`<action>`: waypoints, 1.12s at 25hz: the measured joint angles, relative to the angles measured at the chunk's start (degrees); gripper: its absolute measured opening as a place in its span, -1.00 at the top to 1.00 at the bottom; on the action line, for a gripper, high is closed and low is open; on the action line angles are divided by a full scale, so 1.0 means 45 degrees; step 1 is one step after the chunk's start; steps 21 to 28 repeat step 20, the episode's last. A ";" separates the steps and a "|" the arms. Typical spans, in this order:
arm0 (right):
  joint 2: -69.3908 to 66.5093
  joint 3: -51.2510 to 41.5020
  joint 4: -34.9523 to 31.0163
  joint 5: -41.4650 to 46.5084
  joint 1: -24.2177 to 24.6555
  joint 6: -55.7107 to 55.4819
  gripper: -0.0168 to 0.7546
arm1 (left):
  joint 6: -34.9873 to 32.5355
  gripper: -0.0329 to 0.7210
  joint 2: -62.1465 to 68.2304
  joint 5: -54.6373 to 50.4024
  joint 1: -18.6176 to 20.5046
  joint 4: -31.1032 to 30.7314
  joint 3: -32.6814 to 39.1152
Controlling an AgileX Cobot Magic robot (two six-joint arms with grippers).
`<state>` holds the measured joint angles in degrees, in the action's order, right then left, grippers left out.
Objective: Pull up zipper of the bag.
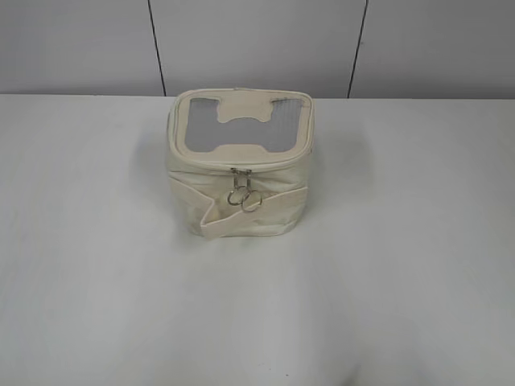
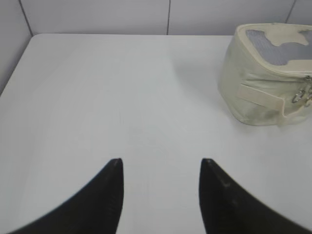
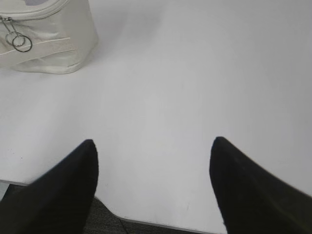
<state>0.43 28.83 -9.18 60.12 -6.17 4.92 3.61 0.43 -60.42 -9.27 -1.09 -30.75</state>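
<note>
I see the bag [image 1: 241, 189] in matt cream cloth, shiny metal ring pulls [image 1: 243, 198], on a smooth white table [image 1: 402, 265].

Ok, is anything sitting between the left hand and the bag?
No. In the left wrist view, only bare white table separates the open left hand from the bag.

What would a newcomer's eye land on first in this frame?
The cream bag stands alone mid-table, its grey see-through top panel bearing a bone-shaped patch. Two silver ring pulls hang together at its front. Both grippers, left and right, hover over bare table with jaws open, well short of the bag.
</note>
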 joint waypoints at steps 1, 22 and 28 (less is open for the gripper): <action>-0.0002 0.0000 -0.0013 0.0000 0.0154 0.0000 -0.49 | 0.0000 -0.11 -0.0082 0.0002 0.0156 0.0000 0.0009; -0.0002 -0.0049 -0.0092 -0.0010 0.0340 -0.0013 -0.49 | 0.0000 0.05 -0.0184 0.0014 0.0232 -0.0002 0.0009; -0.0002 -0.0049 -0.0092 -0.0010 0.0340 -0.0013 -0.49 | 0.0000 0.05 -0.0184 0.0014 0.0232 -0.0002 0.0009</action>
